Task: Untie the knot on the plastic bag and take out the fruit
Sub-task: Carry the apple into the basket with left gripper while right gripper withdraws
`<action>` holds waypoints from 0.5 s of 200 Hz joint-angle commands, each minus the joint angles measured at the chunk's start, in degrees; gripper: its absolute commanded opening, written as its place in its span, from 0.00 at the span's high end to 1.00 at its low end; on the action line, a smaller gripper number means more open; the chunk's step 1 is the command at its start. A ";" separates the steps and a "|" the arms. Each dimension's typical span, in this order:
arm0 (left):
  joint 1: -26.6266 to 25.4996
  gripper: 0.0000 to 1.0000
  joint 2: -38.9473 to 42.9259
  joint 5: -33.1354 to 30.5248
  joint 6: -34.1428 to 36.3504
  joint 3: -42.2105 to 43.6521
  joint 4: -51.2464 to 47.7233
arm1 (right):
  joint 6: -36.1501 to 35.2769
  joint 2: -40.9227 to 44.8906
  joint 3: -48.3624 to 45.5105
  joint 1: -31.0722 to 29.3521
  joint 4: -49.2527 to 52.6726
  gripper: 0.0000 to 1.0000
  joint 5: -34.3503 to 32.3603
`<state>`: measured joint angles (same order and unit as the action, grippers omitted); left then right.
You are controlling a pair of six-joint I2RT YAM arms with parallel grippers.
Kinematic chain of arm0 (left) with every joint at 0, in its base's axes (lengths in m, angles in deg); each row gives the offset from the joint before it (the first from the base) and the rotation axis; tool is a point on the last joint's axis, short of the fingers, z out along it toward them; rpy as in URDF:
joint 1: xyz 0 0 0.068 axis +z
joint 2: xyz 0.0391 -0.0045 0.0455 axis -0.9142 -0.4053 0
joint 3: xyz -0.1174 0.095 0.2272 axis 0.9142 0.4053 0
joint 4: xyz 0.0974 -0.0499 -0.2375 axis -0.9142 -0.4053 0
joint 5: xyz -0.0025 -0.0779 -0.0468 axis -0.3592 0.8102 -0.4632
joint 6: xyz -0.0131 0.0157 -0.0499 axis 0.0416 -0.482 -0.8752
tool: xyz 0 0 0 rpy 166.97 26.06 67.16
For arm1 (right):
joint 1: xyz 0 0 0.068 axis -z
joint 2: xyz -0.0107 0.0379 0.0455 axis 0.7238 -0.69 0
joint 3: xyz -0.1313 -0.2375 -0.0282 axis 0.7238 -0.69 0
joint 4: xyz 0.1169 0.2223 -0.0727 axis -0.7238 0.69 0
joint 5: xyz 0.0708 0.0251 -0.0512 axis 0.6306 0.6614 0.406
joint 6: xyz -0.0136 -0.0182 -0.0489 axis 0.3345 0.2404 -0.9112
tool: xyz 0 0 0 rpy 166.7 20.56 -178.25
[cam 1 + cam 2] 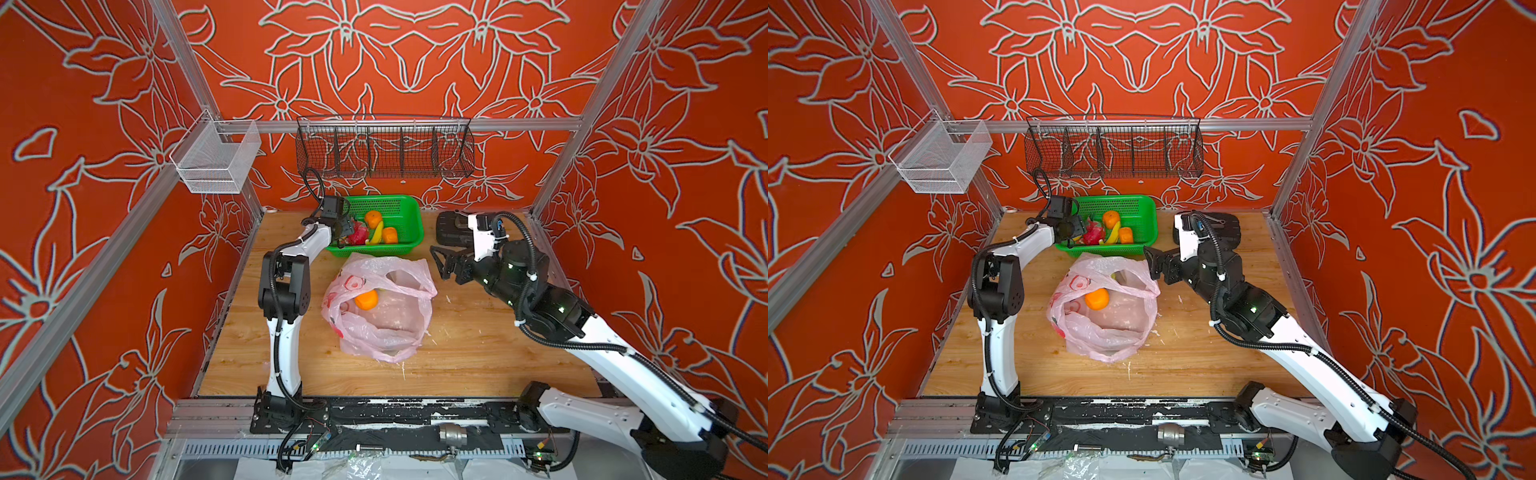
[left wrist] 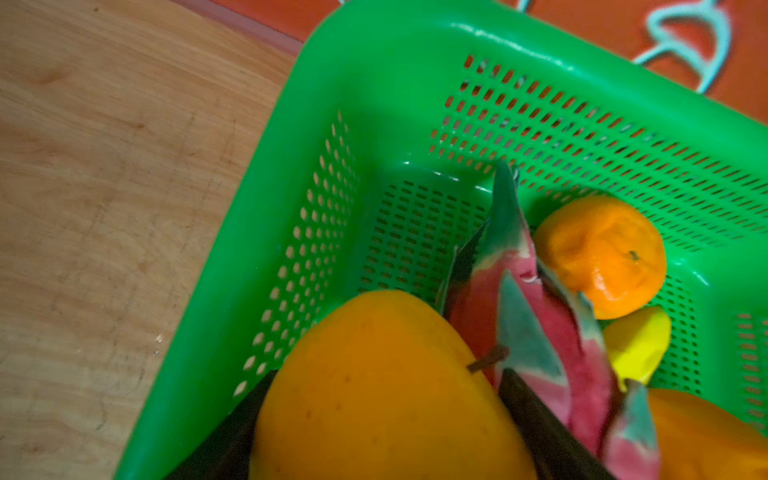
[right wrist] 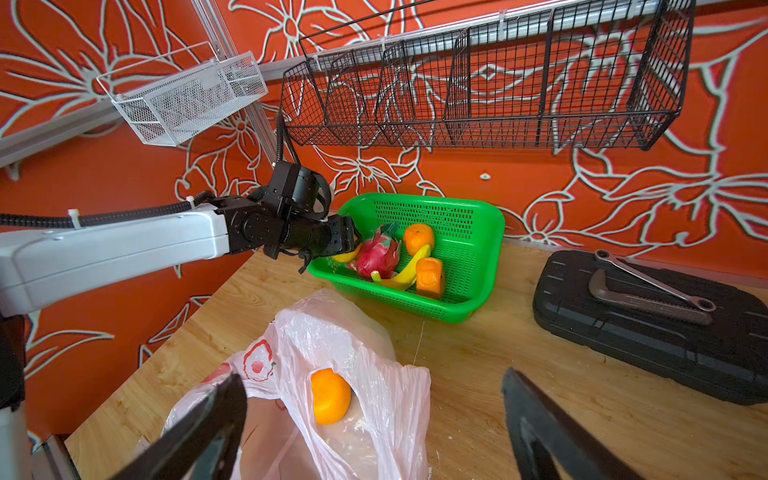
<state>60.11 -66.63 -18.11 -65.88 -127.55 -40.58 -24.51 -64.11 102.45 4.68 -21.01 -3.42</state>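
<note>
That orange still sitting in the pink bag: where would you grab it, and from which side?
Across its round middle, from straight above. The orange lies uncovered in the upward-gaping mouth of the plastic bag, whose crinkled film rises around it and would likely foul a sideways approach. The open right tool hovers high to the right.

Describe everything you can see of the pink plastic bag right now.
The plastic bag is thin, translucent pink film with red printed marks, heavily crinkled. It lies slumped on the wooden table, just in front of the green basket, its mouth gaping open upward, untied. One orange sits inside, left of centre. The right gripper hovers open high to its right, apparently not touching.
</note>
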 commanded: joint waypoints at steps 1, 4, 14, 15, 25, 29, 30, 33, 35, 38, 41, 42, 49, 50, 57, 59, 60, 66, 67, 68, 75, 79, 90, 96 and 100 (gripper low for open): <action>0.29 0.37 -1.75 1.24 0.24 -1.14 -4.07 | -0.49 1.35 -0.63 0.36 0.02 0.03 -1.22; 0.27 0.36 -1.88 1.31 0.24 -1.21 -4.27 | -0.49 1.45 -0.67 0.30 -0.06 0.03 -1.21; 0.27 0.31 -2.20 1.25 0.22 -1.87 -5.27 | -0.49 1.72 -0.67 0.30 -0.06 0.03 -1.17; 0.27 0.31 -2.21 1.24 0.22 -1.92 -5.38 | -0.49 1.72 -0.67 0.30 -0.04 0.03 -1.22; 0.26 0.24 -2.34 1.32 0.52 -2.38 -6.08 | -0.38 1.98 -0.72 0.36 -0.01 0.03 -1.17; 0.26 0.21 -2.26 1.33 0.55 -2.48 -6.23 | -0.34 2.07 -0.76 0.32 0.00 0.03 -1.14; 0.26 0.20 -2.24 1.33 0.56 -2.53 -6.26 | -0.33 2.07 -0.76 0.31 -0.01 0.03 -1.11; 0.26 0.18 -2.22 1.28 0.68 -2.55 -6.35 | -0.32 2.12 -0.76 0.34 0.00 0.03 -1.09; 0.31 0.17 -2.15 1.25 0.66 -2.61 -6.37 | -0.27 2.15 -0.76 0.31 0.01 0.03 -1.09; 0.27 0.16 -2.13 1.17 0.66 -2.63 -6.49 | -0.24 2.25 -0.81 0.30 0.03 0.03 -1.09; 0.27 0.15 -2.05 1.09 0.72 -2.73 -6.66 | -0.19 2.25 -0.84 0.30 0.10 0.03 -1.10; 0.27 0.15 -2.00 1.07 0.68 -2.74 -6.78 | -0.16 2.25 -0.85 0.30 0.13 0.03 -1.05; 0.33 0.13 -1.87 0.90 0.69 -3.21 -7.51 | -0.02 2.41 -0.85 0.30 0.09 0.03 -1.00; 0.30 0.13 -1.82 0.89 0.67 -3.29 -7.64 | -0.04 2.42 -0.85 0.30 0.12 0.03 -0.95; 0.33 0.10 -1.46 0.86 0.70 -3.59 -8.35 | 0.17 2.56 -0.85 0.32 0.09 0.03 -0.91; 0.35 0.09 -1.32 0.95 0.71 -3.62 -8.56 | 0.13 2.61 -0.91 0.30 0.14 0.03 -0.91; 0.31 0.09 -1.24 1.00 0.72 -3.63 -8.61 | 0.17 2.61 -0.93 0.30 0.10 0.03 -0.91; 0.27 0.06 -0.72 1.29 0.57 -3.42 -8.82 | 0.32 2.73 -1.02 0.30 -0.09 0.03 -0.91; 0.27 0.06 -0.63 1.35 0.52 -3.40 -8.83 | 0.31 2.76 -1.07 0.34 -0.06 0.03 -0.91; 0.27 0.06 -0.55 1.43 0.45 -3.29 -8.83 | 0.30 2.77 -1.09 0.32 -0.04 0.03 -0.91; 0.27 0.04 0.15 1.82 0.29 -2.77 -8.83 | 0.46 2.82 -1.19 0.31 -0.19 0.03 -0.91; 0.31 0.03 0.59 1.99 0.06 -2.47 -8.83 | 0.58 2.87 -1.28 0.30 -0.28 0.03 -0.91; 0.27 0.02 1.73 1.88 -0.46 -1.40 -8.92 | 0.66 2.87 -1.29 0.34 -0.45 0.03 -0.66; 0.30 0.02 2.39 1.85 -0.69 -0.62 -8.92 | 0.79 2.83 -1.29 0.37 -0.29 0.03 -0.56; 0.29 0.02 2.92 1.85 -0.73 -0.26 -8.99 | 0.89 2.87 -1.29 0.30 -0.29 0.03 -0.49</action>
<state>60.09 -66.98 -16.62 -65.56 -130.02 -45.61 -24.34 -61.97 101.86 4.68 -21.10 -3.40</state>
